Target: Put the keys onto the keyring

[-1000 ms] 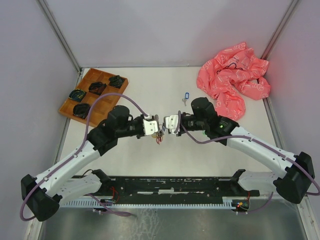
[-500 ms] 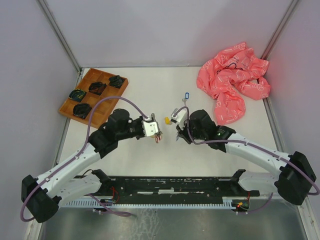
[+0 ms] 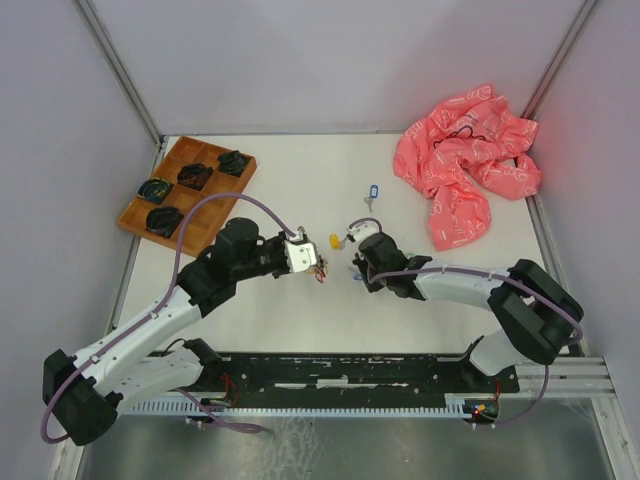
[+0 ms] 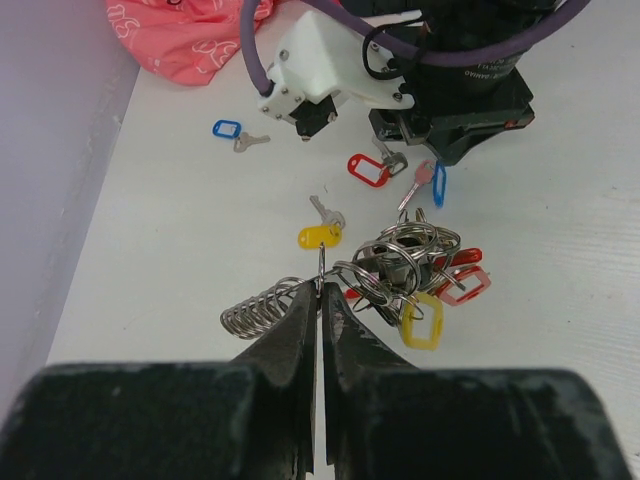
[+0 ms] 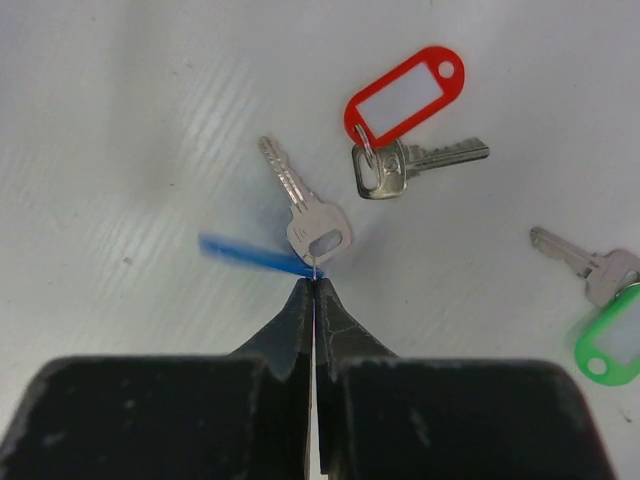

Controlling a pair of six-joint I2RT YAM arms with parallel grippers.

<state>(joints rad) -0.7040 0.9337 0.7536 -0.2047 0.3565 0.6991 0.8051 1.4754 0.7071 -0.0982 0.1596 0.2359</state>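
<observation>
The left arm (image 3: 160, 310) rises from the lower left of the top view toward centre, elbow bent and forearm angled right. The left gripper (image 4: 320, 292) has its fingers drawn together to a hairline, nipping a thin loop of the keyring (image 4: 400, 262). The right arm (image 3: 470, 285) is folded at the lower right, forearm low and leftward. The right gripper (image 5: 313, 285) points downward, tips pressed flush.
</observation>
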